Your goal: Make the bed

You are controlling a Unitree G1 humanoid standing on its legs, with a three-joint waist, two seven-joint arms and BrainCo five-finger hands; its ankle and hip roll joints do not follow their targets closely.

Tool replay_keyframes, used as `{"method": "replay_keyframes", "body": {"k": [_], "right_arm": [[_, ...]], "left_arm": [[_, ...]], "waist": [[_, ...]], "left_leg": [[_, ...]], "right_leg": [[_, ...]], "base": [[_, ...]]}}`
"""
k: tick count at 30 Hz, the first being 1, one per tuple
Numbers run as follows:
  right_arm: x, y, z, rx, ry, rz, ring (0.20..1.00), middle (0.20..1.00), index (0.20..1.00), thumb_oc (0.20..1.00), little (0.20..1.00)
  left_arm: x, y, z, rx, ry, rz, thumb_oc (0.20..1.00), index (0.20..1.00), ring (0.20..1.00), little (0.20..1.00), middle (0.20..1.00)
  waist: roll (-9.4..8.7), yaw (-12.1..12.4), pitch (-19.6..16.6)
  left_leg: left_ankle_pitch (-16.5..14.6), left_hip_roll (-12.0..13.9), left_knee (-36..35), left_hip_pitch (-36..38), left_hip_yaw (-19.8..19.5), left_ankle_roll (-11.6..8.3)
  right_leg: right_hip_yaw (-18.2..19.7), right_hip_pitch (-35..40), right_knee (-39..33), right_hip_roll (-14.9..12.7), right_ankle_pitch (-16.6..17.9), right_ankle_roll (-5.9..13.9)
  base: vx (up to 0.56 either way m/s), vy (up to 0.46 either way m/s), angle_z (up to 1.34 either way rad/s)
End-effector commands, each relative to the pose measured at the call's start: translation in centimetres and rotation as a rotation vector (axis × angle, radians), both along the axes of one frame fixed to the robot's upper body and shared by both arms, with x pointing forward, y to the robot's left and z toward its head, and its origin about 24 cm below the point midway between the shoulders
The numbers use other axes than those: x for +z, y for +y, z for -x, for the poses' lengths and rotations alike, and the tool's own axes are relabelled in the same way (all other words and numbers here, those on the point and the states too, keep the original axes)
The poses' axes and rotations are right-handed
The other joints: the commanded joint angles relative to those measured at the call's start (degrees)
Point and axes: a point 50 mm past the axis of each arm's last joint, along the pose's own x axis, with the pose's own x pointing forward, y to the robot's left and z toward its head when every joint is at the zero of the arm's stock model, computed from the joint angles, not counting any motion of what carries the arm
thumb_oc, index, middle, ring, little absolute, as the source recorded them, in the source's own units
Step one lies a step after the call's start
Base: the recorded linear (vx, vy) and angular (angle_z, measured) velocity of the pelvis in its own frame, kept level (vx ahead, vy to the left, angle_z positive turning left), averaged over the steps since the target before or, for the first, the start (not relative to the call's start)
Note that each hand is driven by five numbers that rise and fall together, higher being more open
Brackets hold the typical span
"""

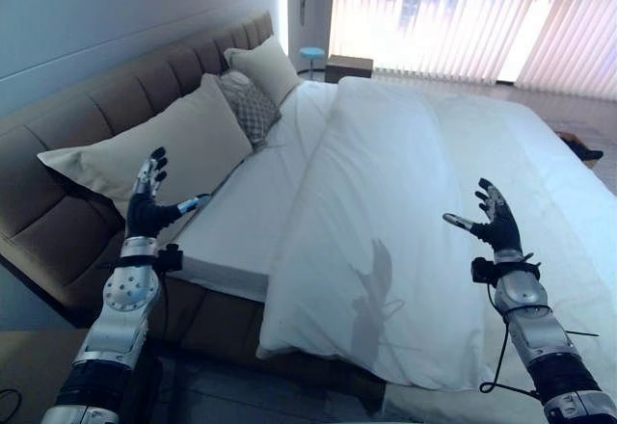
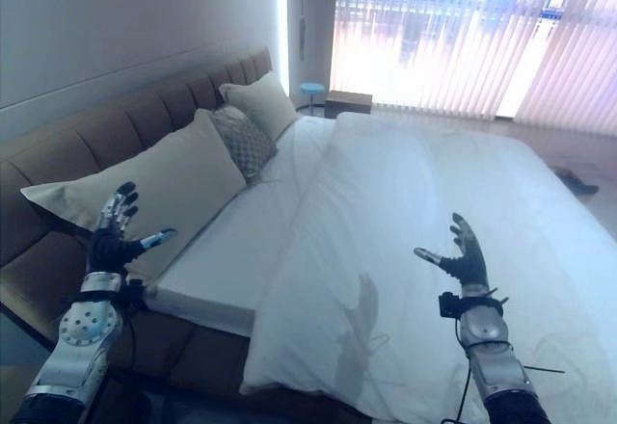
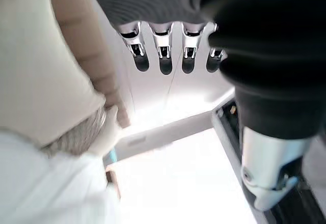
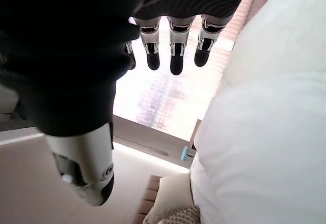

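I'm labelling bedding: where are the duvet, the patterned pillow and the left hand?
duvet [image 1: 405, 222], left eye view, its middle.
patterned pillow [image 1: 249, 106], left eye view, its face.
left hand [image 1: 145, 214], left eye view, its palm.

White duvet over bed

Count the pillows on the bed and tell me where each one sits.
3. A large cream pillow leans on the headboard nearest the robot, a patterned grey pillow sits behind it, and another cream pillow lies farthest, toward the window. More may be hidden behind them.
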Motion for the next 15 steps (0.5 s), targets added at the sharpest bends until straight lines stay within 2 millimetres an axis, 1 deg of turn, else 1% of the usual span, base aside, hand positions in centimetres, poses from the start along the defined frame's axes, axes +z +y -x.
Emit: {"method": "replay_keyframes", "body": {"k": [1,2,3,4,5,6,8,9,10,11,12,13,14,15], "right_arm": [[5.1,0.8,-2.4,0.043,-0.198,-0.005,1.000,1.000,1.000,1.000,1.000],[4.9,2.1,-3.3,0.099,-0.182,-0.032,1.000,1.000,1.000,1.000,1.000],[4.8,2.8,-3.7,0.125,-0.173,-0.037,1.000,1.000,1.000,1.000,1.000],[4.6,3.2,-3.8,0.143,-0.158,-0.040,1.000,1.000,1.000,1.000,1.000],[4.5,4.3,-4.1,0.199,-0.150,-0.052,1.000,1.000,1.000,1.000,1.000],[4.6,4.3,-4.1,0.199,-0.150,-0.052,1.000,1.000,1.000,1.000,1.000],[4.7,5.1,-4.4,0.236,-0.148,-0.058,1.000,1.000,1.000,1.000,1.000],[4.9,5.7,-4.6,0.263,-0.153,-0.061,1.000,1.000,1.000,1.000,1.000],[5.1,6.1,-4.7,0.285,-0.154,-0.060,1.000,1.000,1.000,1.000,1.000],[5.3,6.3,-4.9,0.296,-0.153,-0.054,1.000,1.000,1.000,1.000,1.000],[6.1,7.4,-5.6,0.331,-0.168,-0.041,1.000,1.000,1.000,1.000,1.000],[6.2,7.4,-5.6,0.331,-0.169,-0.040,1.000,1.000,1.000,1.000,1.000],[6.6,7.8,-5.8,0.346,-0.176,-0.034,1.000,1.000,1.000,1.000,1.000],[7.1,8.6,-6.2,0.371,-0.188,-0.029,1.000,1.000,1.000,1.000,1.000]], "left_arm": [[4.5,-1.9,-1.7,-0.051,-0.191,-0.099,1.000,1.000,1.000,1.000,1.000],[5.6,-3.3,-2.7,-0.066,-0.228,-0.213,1.000,1.000,1.000,1.000,1.000],[5.6,-4.0,-2.9,-0.100,-0.231,-0.176,1.000,1.000,1.000,1.000,1.000],[5.4,-4.3,-3.0,-0.119,-0.224,-0.154,1.000,1.000,1.000,1.000,1.000],[5.5,-6.4,-3.1,-0.215,-0.225,-0.132,1.000,1.000,1.000,1.000,1.000],[5.5,-6.4,-3.1,-0.216,-0.225,-0.131,1.000,1.000,1.000,1.000,1.000],[5.6,-7.6,-3.2,-0.276,-0.226,-0.105,1.000,1.000,1.000,1.000,1.000],[5.6,-8.4,-3.2,-0.317,-0.222,-0.086,1.000,1.000,1.000,1.000,1.000],[5.5,-9.3,-3.2,-0.361,-0.218,-0.058,1.000,1.000,1.000,1.000,1.000],[5.5,-9.9,-3.3,-0.386,-0.216,-0.040,1.000,1.000,1.000,1.000,1.000],[5.2,-11.6,-3.8,-0.445,-0.189,-0.004,1.000,1.000,1.000,1.000,1.000],[5.3,-11.6,-3.9,-0.445,-0.191,-0.004,1.000,1.000,1.000,1.000,1.000],[5.5,-12.3,-4.0,-0.461,-0.196,0.000,1.000,1.000,1.000,1.000,1.000],[5.7,-12.7,-4.2,-0.466,-0.200,0.004,1.000,1.000,1.000,1.000,1.000]], "waist": [[1.80,-1.0,0.9],[1.22,-0.9,0.4],[1.24,-0.8,0.4],[1.24,-0.9,0.3],[1.96,-1.4,0.3],[2.13,-1.5,0.2],[2.93,-1.3,0.8],[3.43,-1.3,1.5],[3.76,-1.4,2.5],[4.06,-1.8,3.2],[4.95,-2.3,5.7],[4.94,-2.3,5.7],[5.00,-2.5,6.9],[4.88,-2.4,8.0]], "left_leg": [[-2.6,4.1,3.0,2.2,-4.5,-4.19],[-2.9,6.7,4.5,3.0,-3.8,-5.45],[-3.1,8.0,5.8,3.3,-3.8,-5.95],[-2.3,8.9,7.3,2.9,-4.3,-6.00],[0.5,11.6,12.2,1.7,-5.1,-6.75],[0.5,11.9,12.4,1.5,-5.3,-6.86],[4.0,14.0,17.4,-0.2,-6.0,-7.56],[5.8,14.3,19.8,-1.5,-6.5,-8.08],[6.3,14.2,21.5,-2.9,-5.9,-8.26],[6.7,14.0,21.6,-4.4,-5.0,-8.44],[4.8,12.1,18.2,-8.5,-3.9,-7.95],[4.8,12.1,18.2,-8.7,-3.9,-7.88],[3.5,10.0,15.9,-11.4,-4.3,-7.22],[3.5,8.8,12.6,-13.3,-4.9,-6.93]], "right_leg": [[2.6,-1.7,3.3,-0.4,5.5,2.71],[1.5,-1.1,4.7,0.9,1.2,1.91],[1.0,-0.8,5.7,1.9,-0.6,1.46],[0.6,-0.7,5.6,3.0,-1.0,0.69],[-0.3,-0.1,5.7,6.0,-2.9,-0.95],[-0.4,-0.1,5.6,6.2,-2.9,-1.05],[-1.4,1.5,3.1,8.5,-3.9,-2.59],[-1.9,2.2,1.6,9.4,-4.0,-3.24],[-2.3,2.6,0.5,9.6,-4.3,-3.53],[-2.8,2.8,-0.4,9.6,-4.3,-3.61],[-2.7,1.8,-1.0,9.4,-4.5,-3.36],[-2.7,1.6,-0.9,9.3,-4.5,-3.32],[-2.0,0.0,-0.9,9.1,-4.3,-3.17],[-1.1,-2.0,-0.6,9.2,-4.0,-2.97]], "base": [[0.17,-0.317,0.05],[0.21,-0.365,0.08],[0.25,-0.463,-0.02],[0.26,-0.524,-0.13],[0.19,-0.401,-0.21],[0.21,-0.401,-0.05],[0.15,-0.263,-0.13],[0.13,-0.273,-0.43],[0.08,-0.208,-0.60],[0.00,-0.129,-0.57],[-0.01,-0.059,-0.35],[-0.07,-0.001,0.04],[-0.08,0.027,0.04],[-0.15,0.061,-0.25]]}}
